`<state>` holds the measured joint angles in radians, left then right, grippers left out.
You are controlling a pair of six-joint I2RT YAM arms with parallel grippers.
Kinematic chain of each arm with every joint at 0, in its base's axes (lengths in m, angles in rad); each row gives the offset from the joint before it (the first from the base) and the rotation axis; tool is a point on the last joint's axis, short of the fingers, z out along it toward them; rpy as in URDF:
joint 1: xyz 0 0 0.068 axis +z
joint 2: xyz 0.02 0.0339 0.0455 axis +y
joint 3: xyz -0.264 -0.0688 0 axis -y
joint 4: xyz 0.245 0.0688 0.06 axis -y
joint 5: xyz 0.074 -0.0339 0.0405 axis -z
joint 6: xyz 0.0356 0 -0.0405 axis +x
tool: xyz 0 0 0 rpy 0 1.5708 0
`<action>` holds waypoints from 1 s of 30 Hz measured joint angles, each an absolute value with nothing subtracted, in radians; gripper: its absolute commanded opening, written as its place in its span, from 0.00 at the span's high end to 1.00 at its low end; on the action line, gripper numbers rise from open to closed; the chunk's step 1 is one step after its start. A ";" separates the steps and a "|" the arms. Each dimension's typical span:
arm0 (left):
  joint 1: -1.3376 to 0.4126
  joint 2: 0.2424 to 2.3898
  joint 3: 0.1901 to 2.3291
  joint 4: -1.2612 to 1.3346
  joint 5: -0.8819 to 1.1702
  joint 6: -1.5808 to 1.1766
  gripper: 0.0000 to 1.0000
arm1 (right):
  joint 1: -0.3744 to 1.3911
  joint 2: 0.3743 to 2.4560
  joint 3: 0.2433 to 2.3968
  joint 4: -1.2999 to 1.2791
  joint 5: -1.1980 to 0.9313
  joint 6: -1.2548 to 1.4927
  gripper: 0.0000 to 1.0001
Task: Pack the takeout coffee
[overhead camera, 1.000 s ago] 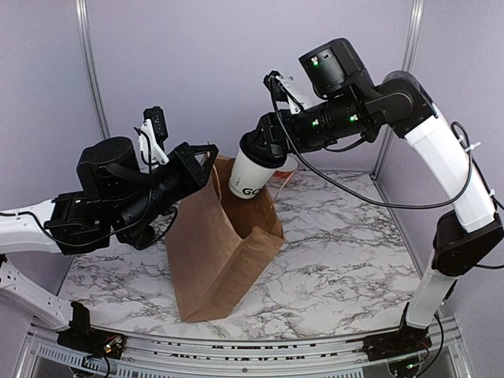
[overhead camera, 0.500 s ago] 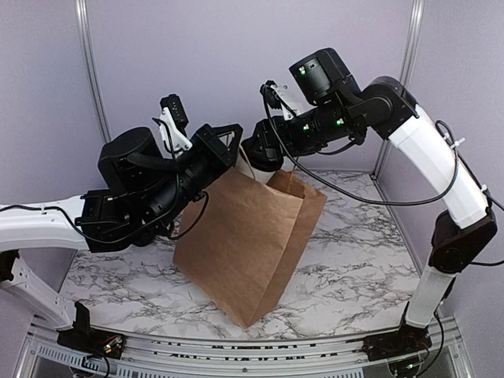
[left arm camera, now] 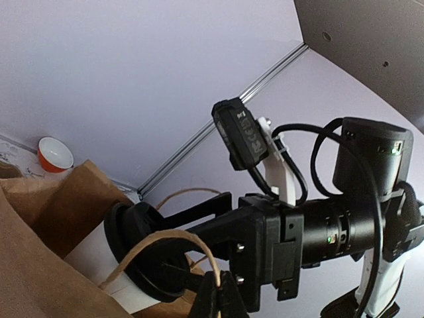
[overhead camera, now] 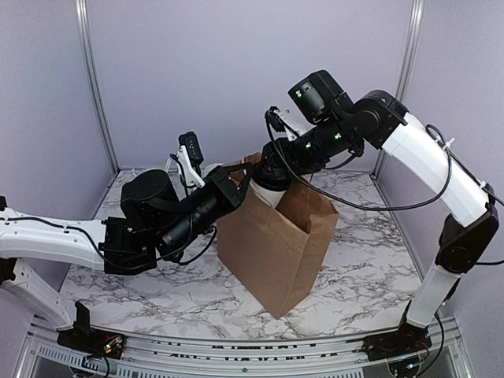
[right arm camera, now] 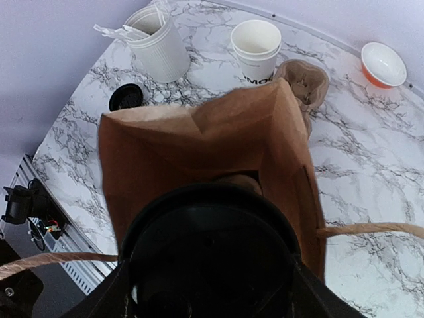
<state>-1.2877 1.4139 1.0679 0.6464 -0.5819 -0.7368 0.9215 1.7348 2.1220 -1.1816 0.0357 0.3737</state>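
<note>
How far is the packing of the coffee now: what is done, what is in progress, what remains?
Done: the paper bag stands upright and open, and the takeout coffee is lifted to its mouth. In hand: the right gripper is shut on the coffee near its lid, while the left gripper pinches the bag's twine handle. Left: lowering the cup to the bag's bottom, releasing it and withdrawing.
</note>
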 measured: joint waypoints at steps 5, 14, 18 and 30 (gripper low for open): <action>-1.289 1.390 0.993 0.653 -0.567 -0.753 1.00 | 0.954 1.735 2.104 -1.182 0.035 0.381 0.53; -1.295 1.323 0.949 0.676 -0.530 -0.770 1.00 | 0.980 1.765 2.133 -1.190 0.057 0.389 0.52; -1.295 1.297 0.931 0.676 -0.505 -0.770 1.00 | 0.980 1.794 2.137 -1.192 0.074 0.389 0.53; -1.297 1.255 0.881 0.675 -0.474 -0.766 1.00 | 0.982 1.817 2.106 -1.193 0.124 0.371 0.54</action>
